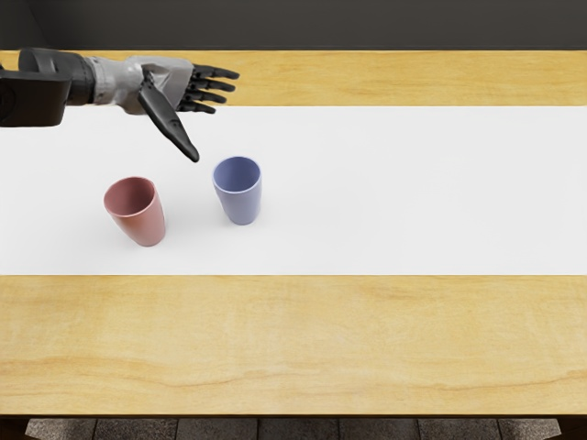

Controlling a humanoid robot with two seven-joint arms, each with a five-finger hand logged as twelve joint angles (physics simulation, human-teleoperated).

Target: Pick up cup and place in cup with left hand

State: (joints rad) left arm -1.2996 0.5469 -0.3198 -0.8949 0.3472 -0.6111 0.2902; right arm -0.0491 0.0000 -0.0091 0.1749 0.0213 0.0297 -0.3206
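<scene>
My left hand [207, 124] comes in from the picture's left edge, above the far part of the white surface. Its fingers are spread and hold nothing, with the thumb pointing down and to the right. Below and right of the thumb tip stands a blue cup [241, 202], upright and apart from the hand. A pink cup [145, 223] stands upright to the left of the blue one and slightly nearer the front, with a gap between them. Both cups show their open tops.
A white strip [413, 192] runs across the wooden table [303, 344] from left to right. The table's front edge crosses the bottom of the picture, with a tiled floor below it. A dark wall stands behind the table.
</scene>
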